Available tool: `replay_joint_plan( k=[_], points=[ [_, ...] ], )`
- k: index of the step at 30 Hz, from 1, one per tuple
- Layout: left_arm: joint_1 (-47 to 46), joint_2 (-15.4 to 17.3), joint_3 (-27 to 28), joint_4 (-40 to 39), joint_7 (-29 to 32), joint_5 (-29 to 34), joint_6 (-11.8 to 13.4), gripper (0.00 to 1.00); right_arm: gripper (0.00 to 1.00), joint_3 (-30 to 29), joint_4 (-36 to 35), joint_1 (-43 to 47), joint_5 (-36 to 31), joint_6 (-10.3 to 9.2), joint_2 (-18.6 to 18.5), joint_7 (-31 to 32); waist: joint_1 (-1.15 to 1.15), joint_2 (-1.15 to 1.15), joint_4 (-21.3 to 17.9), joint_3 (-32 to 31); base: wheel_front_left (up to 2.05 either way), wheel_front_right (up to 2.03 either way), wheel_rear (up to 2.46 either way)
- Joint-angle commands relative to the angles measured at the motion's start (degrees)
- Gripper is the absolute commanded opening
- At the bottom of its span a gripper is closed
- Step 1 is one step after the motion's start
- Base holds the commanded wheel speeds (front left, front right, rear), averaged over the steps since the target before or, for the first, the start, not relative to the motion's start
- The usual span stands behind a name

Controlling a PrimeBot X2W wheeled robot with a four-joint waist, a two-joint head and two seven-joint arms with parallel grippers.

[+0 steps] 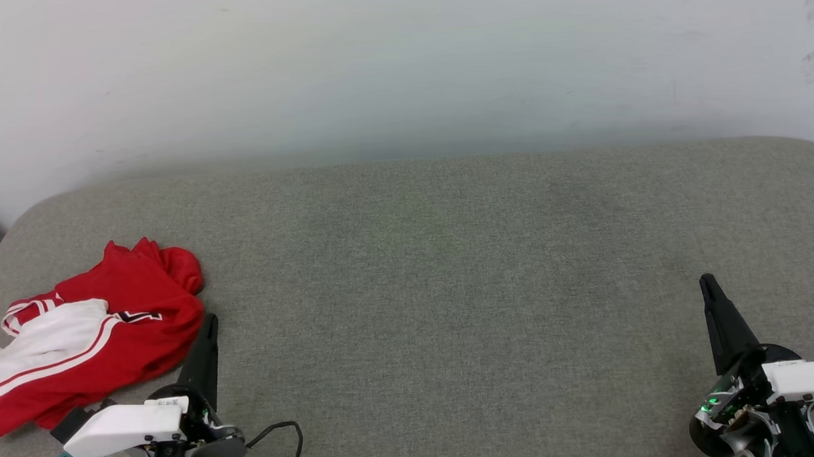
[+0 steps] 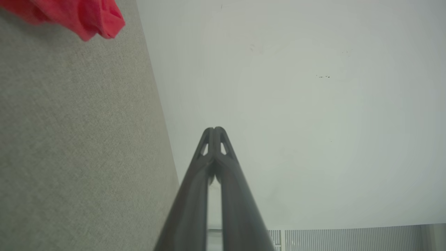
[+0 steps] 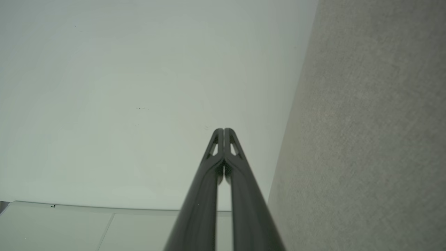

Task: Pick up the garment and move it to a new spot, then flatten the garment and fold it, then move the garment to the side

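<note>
The garment [image 1: 102, 331], a red jersey shirt with white sleeves and striped trim, lies crumpled at the near left of the grey cushioned surface [image 1: 449, 254]. A red fold of the garment [image 2: 87, 17] peeks into the top left of the left wrist view. My left gripper [image 1: 210, 321] sits just right of the garment, shut, fingers pressed together with nothing between them [image 2: 215, 129]. My right gripper [image 1: 707, 280] rests at the near right, far from the garment, also shut and empty [image 3: 223, 130].
A pale wall [image 1: 400, 64] rises behind the surface's far edge. A black cable [image 1: 285, 429] loops by my left wrist. The surface's rounded corners show at far left and far right.
</note>
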Motion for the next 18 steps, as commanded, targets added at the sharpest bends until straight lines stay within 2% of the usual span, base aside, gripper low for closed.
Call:
replay_joint_plan(
  k=[1, 18],
  points=[
    [-0.39, -0.15, 0.13, -0.01, 0.12, 0.05, -0.2, 0.0, 0.0, -0.03, 0.08, -0.71, -0.32, -0.02, 0.22, 0.14, 0.0, -0.01, 0.0, 0.0, 0.0, 0.0, 0.0],
    [-0.39, -0.15, 0.12, -0.01, 0.12, 0.05, -0.19, 0.0, 0.0, -0.01, 0.08, -0.7, -0.3, -0.02, 0.22, 0.12, 0.0, -0.01, 0.0, 0.0, 0.0, 0.0, 0.0]
  ],
)
